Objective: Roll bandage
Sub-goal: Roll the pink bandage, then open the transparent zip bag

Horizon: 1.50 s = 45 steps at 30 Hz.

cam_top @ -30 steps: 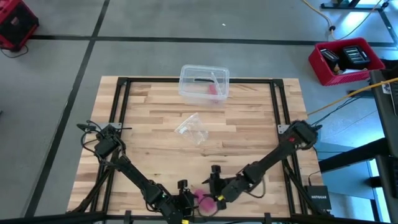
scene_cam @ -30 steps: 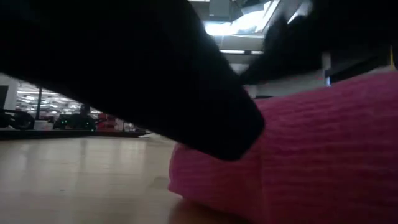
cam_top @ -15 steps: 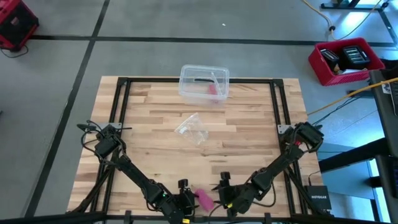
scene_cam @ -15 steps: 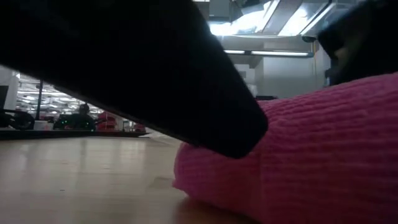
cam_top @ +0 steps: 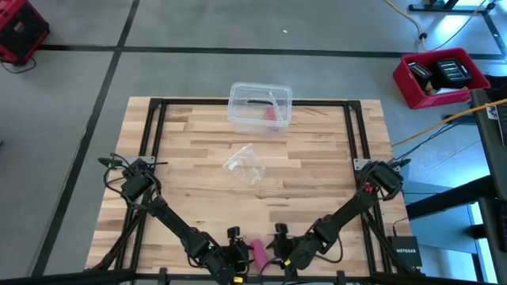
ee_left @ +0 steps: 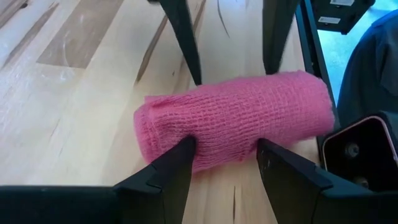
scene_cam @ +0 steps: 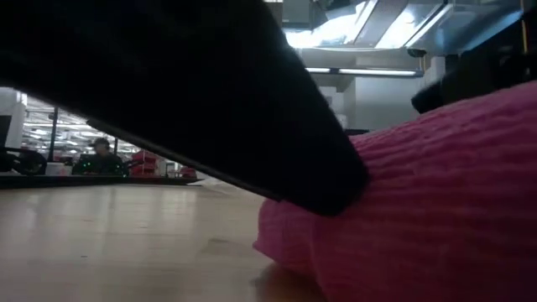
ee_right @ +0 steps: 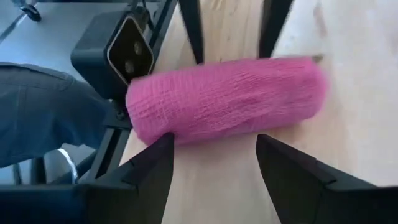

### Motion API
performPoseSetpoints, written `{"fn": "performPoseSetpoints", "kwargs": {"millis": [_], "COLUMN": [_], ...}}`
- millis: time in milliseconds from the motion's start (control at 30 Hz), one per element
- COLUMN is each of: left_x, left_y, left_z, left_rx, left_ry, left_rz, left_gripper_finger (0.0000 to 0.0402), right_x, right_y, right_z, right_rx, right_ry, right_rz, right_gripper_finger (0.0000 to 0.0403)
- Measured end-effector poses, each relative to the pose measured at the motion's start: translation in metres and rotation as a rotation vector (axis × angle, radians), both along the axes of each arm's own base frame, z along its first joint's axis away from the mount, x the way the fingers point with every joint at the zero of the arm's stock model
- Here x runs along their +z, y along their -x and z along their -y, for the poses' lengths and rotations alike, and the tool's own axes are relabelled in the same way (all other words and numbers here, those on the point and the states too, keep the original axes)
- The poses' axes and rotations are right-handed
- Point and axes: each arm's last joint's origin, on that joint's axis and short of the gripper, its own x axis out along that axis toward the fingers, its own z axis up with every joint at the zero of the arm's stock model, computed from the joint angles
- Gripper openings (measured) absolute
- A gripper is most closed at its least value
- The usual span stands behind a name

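The bandage [cam_top: 258, 253] is a pink roll lying on its side on the wood, close to the table's near edge. In the left wrist view the bandage [ee_left: 236, 118] lies crosswise in front of my left gripper [ee_left: 224, 146], which is open with both tips at one long side. My right gripper [ee_right: 214, 142] is open on the opposite long side of the bandage [ee_right: 224, 99]. In the high view my left gripper [cam_top: 238, 255] and right gripper [cam_top: 277, 250] flank the roll. The low view shows the bandage [scene_cam: 419, 210] up close under a dark finger. My left gripper has both open fingertips [ee_left: 185, 148] against the roll's long side [ee_left: 214, 154], spaced along its length, slanting down from the table's left. The knit dents a little at the tips. The roll rests on the table. My right gripper's tips stand at the roll's other long side [ee_right: 186, 134]; whether they touch, I cannot tell.
A clear plastic box [cam_top: 260, 105] stands at the far edge and a crumpled clear wrapper [cam_top: 247, 165] lies mid-table. A dark camera housing [ee_right: 127, 53] sits at the near edge, just off one end of the roll. Black frame rails [cam_top: 154, 134] run along the sides.
My right gripper has come down and toward the near edge, rolling at the wrist, and now stands at the bandage's side. The roll has stayed on the table, shifting only a little. My left gripper has kept still.
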Motion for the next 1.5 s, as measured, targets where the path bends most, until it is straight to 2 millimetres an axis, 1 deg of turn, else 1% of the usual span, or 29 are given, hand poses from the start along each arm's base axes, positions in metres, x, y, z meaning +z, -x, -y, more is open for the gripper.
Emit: {"fn": "performPoseSetpoints", "kwargs": {"millis": [67,200,400,467,567,633,733,833,933,1000,1133,1200,1300,1367,1500], "left_x": [0.0,0.0,0.0,0.003,0.013,0.025,0.049,0.07,0.084,0.086,0.079,0.075,0.071,0.071,0.07], "left_y": [0.0,0.0,0.0,0.0,0.001,0.003,0.007,0.01,0.009,0.004,-0.014,-0.021,-0.029,-0.033,-0.039], "left_z": [0.0,0.0,0.0,0.0,-0.001,-0.002,-0.008,-0.019,-0.039,-0.057,-0.104,-0.129,-0.16,-0.175,-0.198], "left_rx": [0.001,0.006,0.007,0.005,-0.005,-0.011,-0.003,0.021,0.083,0.128,0.215,0.248,0.256,0.251,0.214], "left_ry": [0.002,0.009,0.012,0.018,0.025,0.026,0.035,0.018,-0.042,-0.101,-0.179,-0.174,-0.158,-0.156,-0.211], "left_rz": [0.001,0.001,0.002,0.005,0.013,0.024,0.04,0.042,0.026,-0.003,-0.117,-0.192,-0.297,-0.326,-0.365], "left_gripper_finger": [0.0175,0.0175,0.0175,0.0175,0.0175,0.0175,0.0175,0.0175,0.0175,0.0175,0.0175,0.0175,0.0175,0.0175,0.0175], "right_x": [-0.004,-0.005,-0.004,0.006,0.03,0.044,0.064,0.077,0.08,0.079,0.065,0.057,0.045,0.039,0.029], "right_y": [-0.001,-0.005,-0.003,0.001,0.009,0.018,0.033,0.047,0.056,0.06,0.062,0.062,0.058,0.054,0.048], "right_z": [0.0,0.003,0.006,0.009,0.017,0.022,0.031,0.038,0.046,0.053,0.073,0.085,0.101,0.111,0.133], "right_rx": [0.008,0.011,0.022,0.01,-0.012,-0.02,-0.044,-0.079,-0.12,-0.136,-0.147,-0.171,-0.186,-0.194,-0.252], "right_ry": [-0.016,-0.043,-0.006,0.03,0.107,0.159,0.238,0.34,0.439,0.463,0.473,0.458,0.434,0.415,0.38], "right_rz": [-0.015,-0.029,-0.047,-0.06,-0.067,-0.092,-0.112,-0.117,-0.113,-0.099,-0.098,-0.097,-0.096,-0.087,-0.067], "right_gripper_finger": [0.0232,0.0232,0.0232,0.0232,0.0232,0.0232,0.0232,0.0232,0.0232,0.0232,0.0232,0.0232,0.0232,0.0232,0.0232]}}
